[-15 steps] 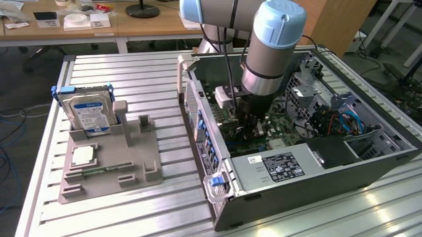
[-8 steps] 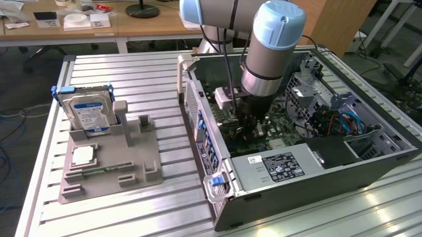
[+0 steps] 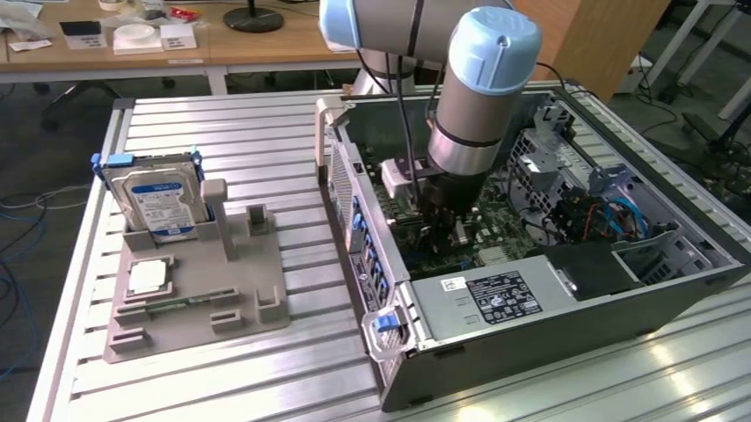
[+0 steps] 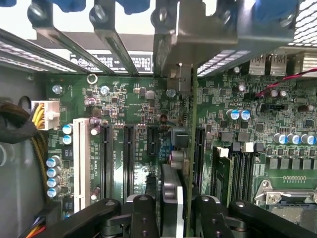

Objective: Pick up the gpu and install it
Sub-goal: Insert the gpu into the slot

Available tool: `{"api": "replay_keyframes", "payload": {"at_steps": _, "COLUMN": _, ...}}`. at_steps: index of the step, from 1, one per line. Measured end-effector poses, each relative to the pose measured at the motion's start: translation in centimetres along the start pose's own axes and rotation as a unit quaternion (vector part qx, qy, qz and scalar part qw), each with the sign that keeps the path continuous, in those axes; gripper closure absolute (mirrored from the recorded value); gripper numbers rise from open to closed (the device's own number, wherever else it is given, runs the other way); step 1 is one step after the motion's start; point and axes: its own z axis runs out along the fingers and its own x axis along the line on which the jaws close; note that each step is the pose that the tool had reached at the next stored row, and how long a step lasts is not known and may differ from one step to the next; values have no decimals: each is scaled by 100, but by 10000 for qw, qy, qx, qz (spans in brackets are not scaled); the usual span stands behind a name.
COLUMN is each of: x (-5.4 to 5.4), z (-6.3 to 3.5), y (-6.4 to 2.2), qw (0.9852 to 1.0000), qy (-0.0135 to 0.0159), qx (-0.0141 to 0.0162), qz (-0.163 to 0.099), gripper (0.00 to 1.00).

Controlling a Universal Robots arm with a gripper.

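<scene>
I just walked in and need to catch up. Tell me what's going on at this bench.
A robot arm has reached down into an open computer case lying on its side. Its gripper is at the graphics card, which stands on edge over the motherboard, lined up with an expansion slot, its metal bracket at the case's rear wall. Whether it is fully seated is not clear. Outside the case, on the exterior view's left, a grey holder keeps a hard drive and a small processor chip.
</scene>
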Motion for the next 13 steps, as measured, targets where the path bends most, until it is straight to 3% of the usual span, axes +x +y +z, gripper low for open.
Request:
{"api": "replay_keyframes", "payload": {"at_steps": 3, "x": -1, "z": -41, "y": -1, "qw": 10000, "qy": 0, "qx": 9, "qz": 0, "gripper": 65}}
{"api": "replay_keyframes", "payload": {"at_steps": 13, "x": -12, "z": -424, "y": -13, "qw": 10000, "qy": 1, "qx": 53, "qz": -2, "gripper": 65}}
